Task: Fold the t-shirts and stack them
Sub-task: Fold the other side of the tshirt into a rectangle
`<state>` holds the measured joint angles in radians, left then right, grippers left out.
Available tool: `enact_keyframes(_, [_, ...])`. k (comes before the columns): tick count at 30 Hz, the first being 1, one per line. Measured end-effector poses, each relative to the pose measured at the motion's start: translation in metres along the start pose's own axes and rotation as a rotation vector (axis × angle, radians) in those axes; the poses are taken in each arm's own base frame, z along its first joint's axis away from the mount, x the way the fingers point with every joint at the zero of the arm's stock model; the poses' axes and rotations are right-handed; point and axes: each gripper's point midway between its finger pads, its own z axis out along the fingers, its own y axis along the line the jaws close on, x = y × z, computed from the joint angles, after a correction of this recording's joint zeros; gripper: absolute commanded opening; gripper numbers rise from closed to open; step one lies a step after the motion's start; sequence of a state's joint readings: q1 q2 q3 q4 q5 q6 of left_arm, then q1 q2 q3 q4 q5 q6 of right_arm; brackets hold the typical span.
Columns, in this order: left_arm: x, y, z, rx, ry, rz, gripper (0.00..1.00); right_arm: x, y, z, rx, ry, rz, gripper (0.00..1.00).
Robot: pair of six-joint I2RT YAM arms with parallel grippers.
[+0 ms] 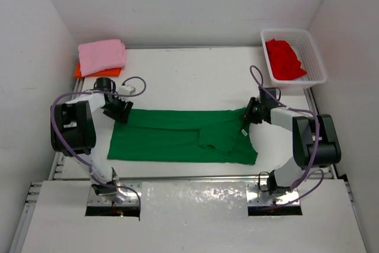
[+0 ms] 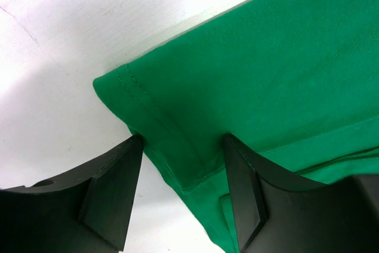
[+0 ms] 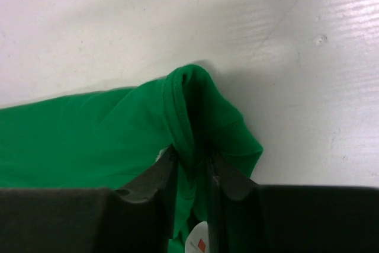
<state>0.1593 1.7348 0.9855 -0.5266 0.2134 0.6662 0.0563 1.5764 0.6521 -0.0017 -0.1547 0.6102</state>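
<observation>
Red t-shirt (image 1: 285, 58) in white basket (image 1: 315, 51)

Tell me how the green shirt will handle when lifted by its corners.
Probably floppy: the green shirt bunches into a soft peak where the right gripper pinches it. Likely light, since it lies thin and flat on the table. Lifted by two corners, its long middle would probably sag.

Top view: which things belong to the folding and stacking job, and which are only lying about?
Belong to the job:
green t-shirt, laid out in the middle
pink t-shirt, folded, on top of the orange t-shirt
red t-shirt, crumpled

Only lying about:
white mesh basket, holding the red t-shirt
</observation>
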Motion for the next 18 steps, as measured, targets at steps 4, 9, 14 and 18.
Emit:
enact_keyframes(4, [-0.002,-0.002,-0.001,0.013,-0.008,0.000,0.57,-0.006,-0.001,0.004,0.024,0.027,-0.026,0.37])
enact_keyframes(9, [-0.008,-0.014,-0.013,0.100,-0.008,-0.020,0.59,-0.038,0.004,-0.011,0.066,-0.008,-0.126,0.42])
enact_keyframes(14, [-0.061,-0.003,-0.053,0.105,-0.133,-0.023,0.67,-0.082,0.023,-0.053,0.107,-0.134,-0.228,0.48])
enact_keyframes(18, [-0.082,0.025,-0.067,0.001,-0.178,-0.030,0.67,-0.090,0.037,-0.055,0.100,-0.130,-0.270,0.53])
